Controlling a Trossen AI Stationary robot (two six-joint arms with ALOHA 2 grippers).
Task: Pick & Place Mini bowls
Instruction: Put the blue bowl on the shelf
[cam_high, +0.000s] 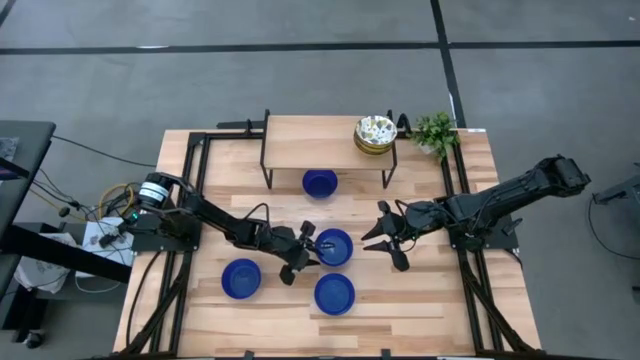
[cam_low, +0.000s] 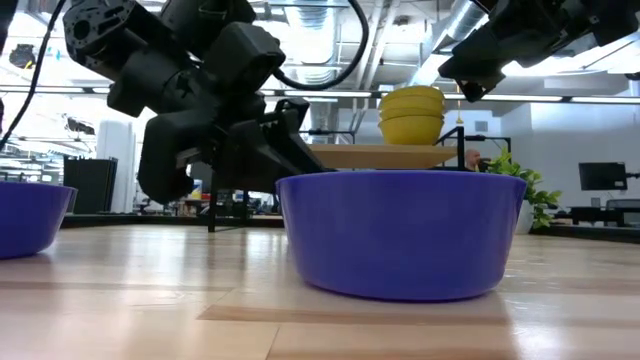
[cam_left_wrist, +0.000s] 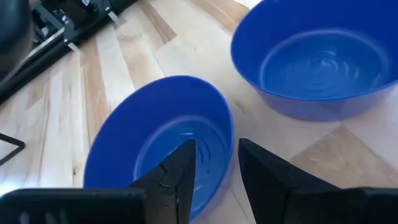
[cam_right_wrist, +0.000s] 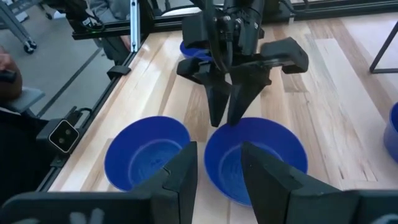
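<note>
Bowls in blue wait nearest us on the table (cam_high: 400, 300): one front bowl (cam_high: 334, 293), one left bowl (cam_high: 241, 278), and a middle bowl (cam_high: 333, 246) whose rim our left gripper (cam_high: 300, 257) straddles with narrow jaws, not yet lifting. Our right gripper (cam_high: 385, 236) hovers just beside it, jaws slightly parted, holding nothing. Farther back, a fourth bowl (cam_high: 320, 183) sits under the shelf (cam_high: 310, 135), where a patterned stack (cam_high: 375, 134) rests; all look empty, so we judge most placing remains
</note>
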